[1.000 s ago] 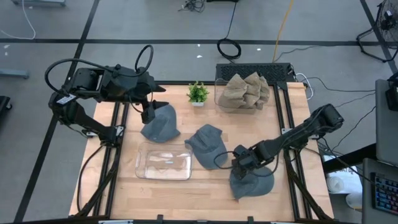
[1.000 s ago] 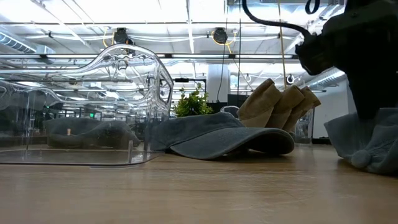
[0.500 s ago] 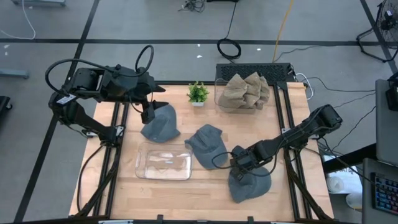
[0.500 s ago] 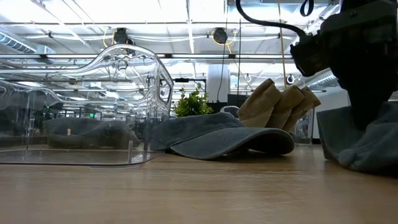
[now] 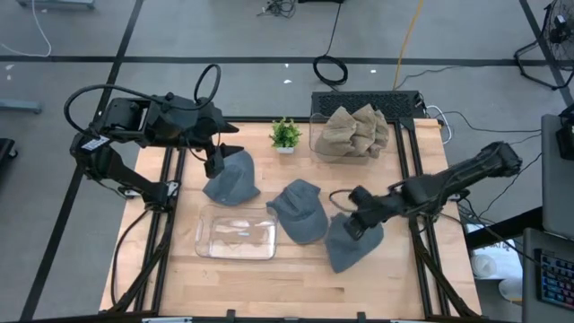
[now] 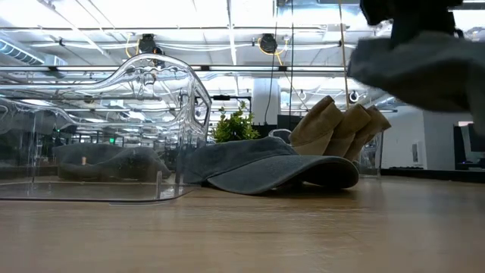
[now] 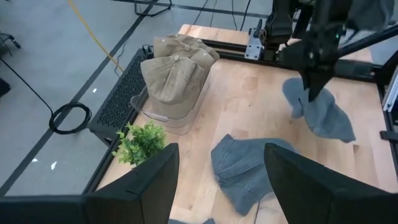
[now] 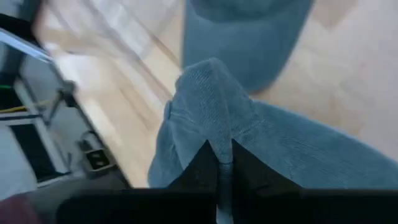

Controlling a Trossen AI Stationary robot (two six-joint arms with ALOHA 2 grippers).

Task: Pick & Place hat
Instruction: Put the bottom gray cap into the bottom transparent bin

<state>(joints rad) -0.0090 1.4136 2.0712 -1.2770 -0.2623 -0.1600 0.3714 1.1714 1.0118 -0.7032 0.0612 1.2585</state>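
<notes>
Three blue-grey cloth hats are on or over the bench. One hat (image 5: 348, 244) hangs limp and crumpled in the air, pinched at its crown by the right claw (image 5: 357, 224), its fabric drooping clear of the wood. A second blue-grey hat (image 5: 300, 210) lies flat mid-bench just beside it. A third hat (image 5: 232, 178) lies farther left. Tan hats (image 5: 357, 129) sit stacked in a clear bin at the back.

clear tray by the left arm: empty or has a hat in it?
Empty. The high view shows bare wood through the clear tray; the nearest blue hats lie on the table outside its rim.
</notes>
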